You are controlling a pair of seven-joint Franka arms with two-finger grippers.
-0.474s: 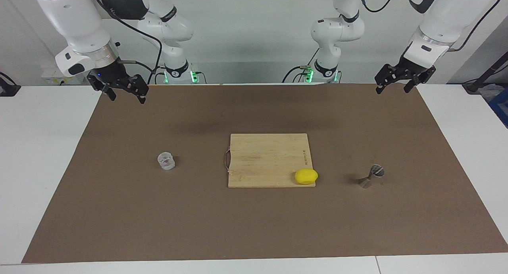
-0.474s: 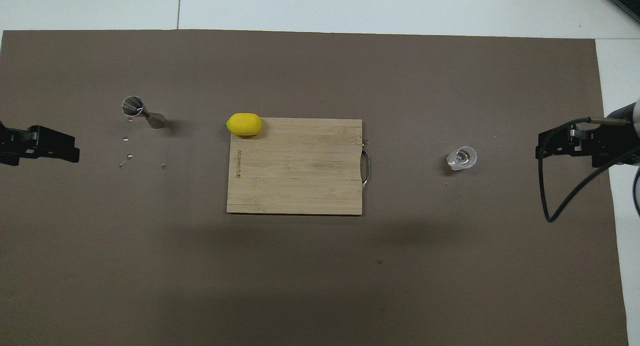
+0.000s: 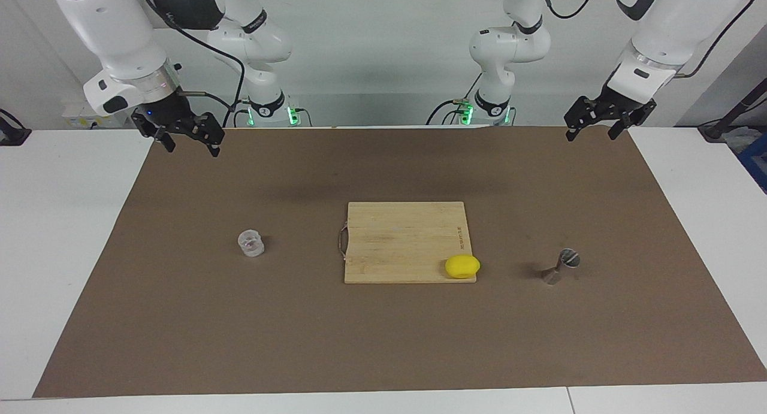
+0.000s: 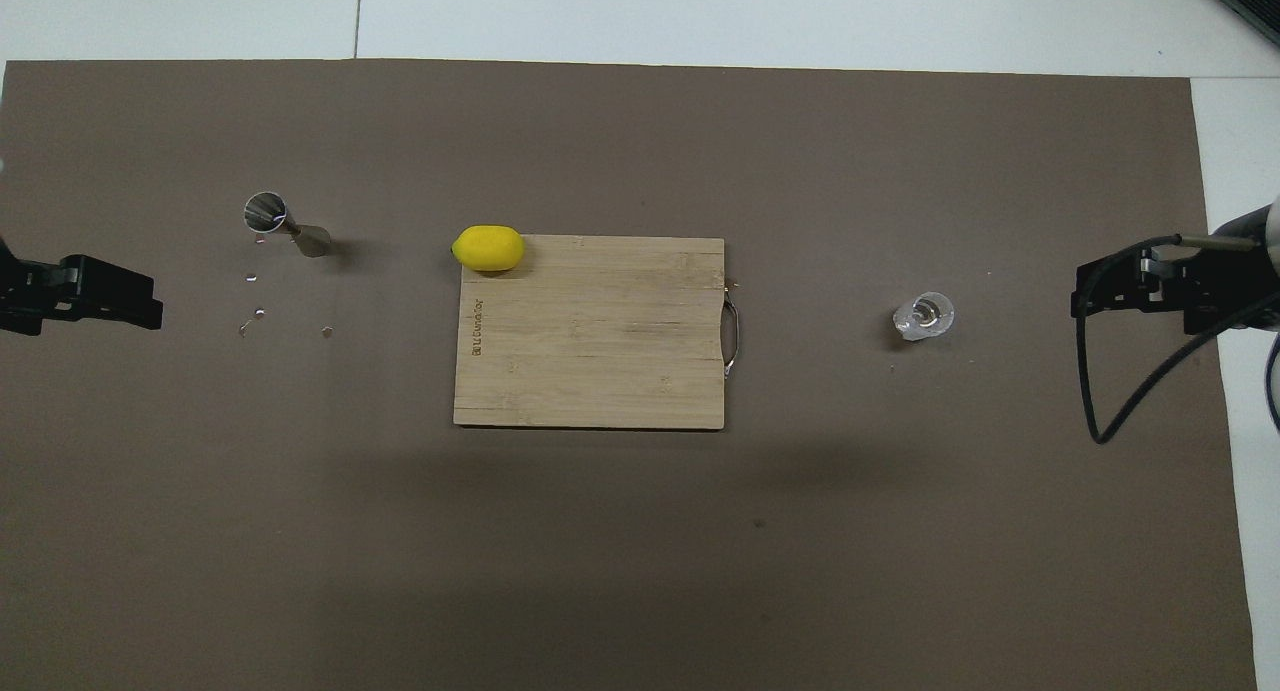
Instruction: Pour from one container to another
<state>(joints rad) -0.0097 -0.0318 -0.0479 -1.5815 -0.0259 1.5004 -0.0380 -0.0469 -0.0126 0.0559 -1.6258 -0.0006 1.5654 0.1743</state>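
Facing view first: nothing's really kicked off yet, by the look of it. The clear cup (image 3: pixel 251 243) sits upright on the brown mat (image 3: pixel 180 318) toward the right arm's end of the bench, well apart from everything else. The metal jigger (image 3: pixel 561 266) is down at the left arm's end, looking upright. Between them is the cutting board (image 3: pixel 405 241) with a lemon (image 3: pixel 462 266) on the corner toward the jigger, on the edge farther from the robots. The right tool (image 3: pixel 186 139) hangs up in the air over the mat's corner near its own base, fingers spread apart, nothing in them. The left tool (image 3: pixel 593 126) hangs over the other robot-side corner, fingers apart and empty as well. Both arms look like they're just waiting.

Overhead view: same story. The cup (image 4: pixel 924 316) looks like it has a little something in the bottom, hard to say what. The jigger (image 4: pixel 285 223) stands with one open mouth showing, and a few tiny shiny bits (image 4: pixel 255 311) are scattered on the mat just beside it. Only the ends of the left tool (image 4: pixel 110 293) and right tool (image 4: pixel 1110 293) poke in from the sides.

So my read: zero done. Grabbing the cup, probably picking the jigger up, carrying and pouring are all left.

Writing: there's a burned-in mark along the board's edge (image 4: pixel 476 329), but I can't make it out.
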